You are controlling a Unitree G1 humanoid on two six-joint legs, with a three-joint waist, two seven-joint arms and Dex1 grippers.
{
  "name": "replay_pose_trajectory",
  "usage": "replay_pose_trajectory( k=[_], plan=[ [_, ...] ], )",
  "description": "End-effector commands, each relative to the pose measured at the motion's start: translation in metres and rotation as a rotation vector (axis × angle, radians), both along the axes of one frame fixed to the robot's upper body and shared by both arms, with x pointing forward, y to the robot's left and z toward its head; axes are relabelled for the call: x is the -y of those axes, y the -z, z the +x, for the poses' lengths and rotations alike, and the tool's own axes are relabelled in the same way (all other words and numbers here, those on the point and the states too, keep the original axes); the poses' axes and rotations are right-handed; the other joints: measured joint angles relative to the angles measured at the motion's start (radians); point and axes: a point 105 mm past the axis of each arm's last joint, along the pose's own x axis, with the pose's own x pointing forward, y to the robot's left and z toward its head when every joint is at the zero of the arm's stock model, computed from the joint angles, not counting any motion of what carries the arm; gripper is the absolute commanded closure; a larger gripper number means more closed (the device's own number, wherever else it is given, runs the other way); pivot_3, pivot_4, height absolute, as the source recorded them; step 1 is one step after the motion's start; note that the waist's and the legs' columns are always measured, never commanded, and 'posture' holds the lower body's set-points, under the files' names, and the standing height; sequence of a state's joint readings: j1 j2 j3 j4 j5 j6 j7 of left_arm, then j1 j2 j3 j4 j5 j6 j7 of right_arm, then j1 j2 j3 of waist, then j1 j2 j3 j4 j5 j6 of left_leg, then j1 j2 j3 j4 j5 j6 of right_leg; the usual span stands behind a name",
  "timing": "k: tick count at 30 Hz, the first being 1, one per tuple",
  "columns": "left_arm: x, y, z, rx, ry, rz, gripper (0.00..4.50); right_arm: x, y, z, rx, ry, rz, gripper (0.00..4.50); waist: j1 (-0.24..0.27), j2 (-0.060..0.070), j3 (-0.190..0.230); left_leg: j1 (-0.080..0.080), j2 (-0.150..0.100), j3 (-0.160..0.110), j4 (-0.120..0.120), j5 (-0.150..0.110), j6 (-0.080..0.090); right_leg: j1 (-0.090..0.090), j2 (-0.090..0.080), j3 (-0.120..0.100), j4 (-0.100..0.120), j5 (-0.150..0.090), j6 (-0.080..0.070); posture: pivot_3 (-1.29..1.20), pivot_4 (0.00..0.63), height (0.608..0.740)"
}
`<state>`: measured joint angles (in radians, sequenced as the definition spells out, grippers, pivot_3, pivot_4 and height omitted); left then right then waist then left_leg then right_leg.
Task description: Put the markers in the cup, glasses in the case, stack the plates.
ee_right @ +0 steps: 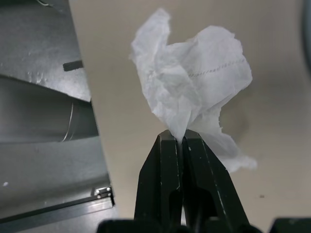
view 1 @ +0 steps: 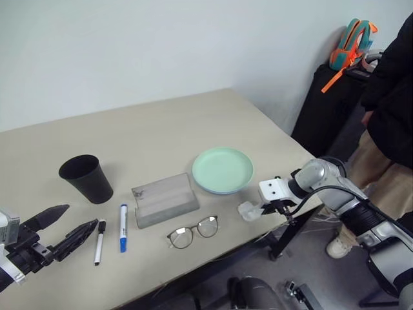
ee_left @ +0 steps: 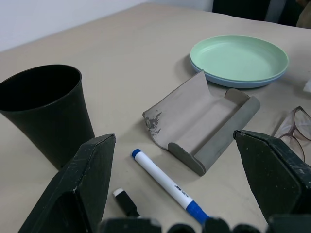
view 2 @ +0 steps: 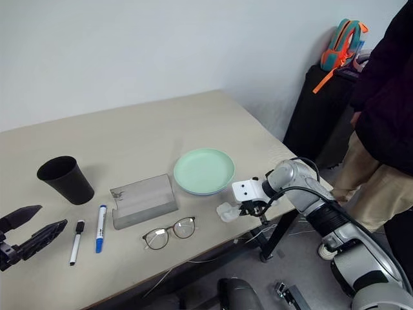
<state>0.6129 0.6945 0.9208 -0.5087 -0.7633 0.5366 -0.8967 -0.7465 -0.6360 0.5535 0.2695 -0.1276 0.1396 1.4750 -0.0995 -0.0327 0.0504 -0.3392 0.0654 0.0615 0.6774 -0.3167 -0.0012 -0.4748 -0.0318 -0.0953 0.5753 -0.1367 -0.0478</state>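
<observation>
Broadly, the surface [view 1: 161, 123] is laid out so that the next move is decided by which arm sits nearer which thing. At its right side the plates [view 1: 222, 170] are already stacked, mint green over light blue, with the open grey case [view 1: 164, 199] just beside them and the black cup [view 1: 86, 177] standing upright further left. The glasses [view 1: 193, 232] lie in front of the case, near the front edge, between the two arms. The markers [view 1: 111, 234] lie side by side at the front left — long axes running roughly front to back, blue cap pointing away from the cup and black cap toward it. The left gripper [view 1: 63, 231] is held spread wide just beside the markers, so it is judged the nearer arm for them; the cup lies just beyond. The right gripper [ee_right: 181, 137] is pressed together at the right front edge, pinching a crumpled white tissue [ee_right: 192, 80] — no part of the task.
</observation>
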Motion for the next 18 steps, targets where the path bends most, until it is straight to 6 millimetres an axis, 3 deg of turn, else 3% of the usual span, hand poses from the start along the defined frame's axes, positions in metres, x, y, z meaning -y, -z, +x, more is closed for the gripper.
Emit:
replay_pose_trajectory(
  k=[1,4,7,11,18],
  plan=[
    [0.003,-0.008,0.002,0.026,0.024,0.025,0.35,-0.014,-0.045,0.006,-0.017,-0.016,0.156,4.47,0.004,0.000,0.000,0.001,0.000,0.003,0.000,-0.001,-0.002,0.000,0.000,0.000,0.002,0.000,0.000,0.00,0.000,0.738],
    [0.003,-0.008,0.003,0.023,0.027,0.025,0.35,-0.028,-0.082,0.012,-0.056,-0.023,0.296,4.47,0.006,0.001,0.001,0.007,-0.001,0.005,0.001,-0.005,-0.008,-0.003,-0.001,0.001,0.017,0.001,-0.001,0.00,0.000,0.738],
    [0.004,-0.006,0.004,0.016,0.036,0.025,0.35,-0.043,-0.113,0.036,-0.010,0.040,0.423,4.47,0.006,0.001,0.001,0.014,0.000,0.005,-0.003,-0.006,-0.010,-0.002,0.000,0.000,0.020,0.002,-0.004,0.00,0.000,0.738],
    [0.008,-0.003,0.008,0.006,0.053,0.025,0.35,-0.053,-0.104,0.070,0.082,0.180,0.425,4.47,0.006,0.000,0.000,0.017,0.001,0.001,-0.005,-0.006,-0.010,-0.002,0.002,0.000,0.029,0.003,-0.005,0.00,0.000,0.738],
    [0.017,0.005,0.010,-0.024,0.088,0.037,0.35,-0.070,-0.076,0.085,0.098,0.259,0.403,4.47,0.006,0.002,0.001,0.015,-0.001,0.000,-0.005,-0.007,-0.011,-0.004,0.002,0.003,0.032,0.004,-0.006,0.00,0.000,0.738]
  ],
)
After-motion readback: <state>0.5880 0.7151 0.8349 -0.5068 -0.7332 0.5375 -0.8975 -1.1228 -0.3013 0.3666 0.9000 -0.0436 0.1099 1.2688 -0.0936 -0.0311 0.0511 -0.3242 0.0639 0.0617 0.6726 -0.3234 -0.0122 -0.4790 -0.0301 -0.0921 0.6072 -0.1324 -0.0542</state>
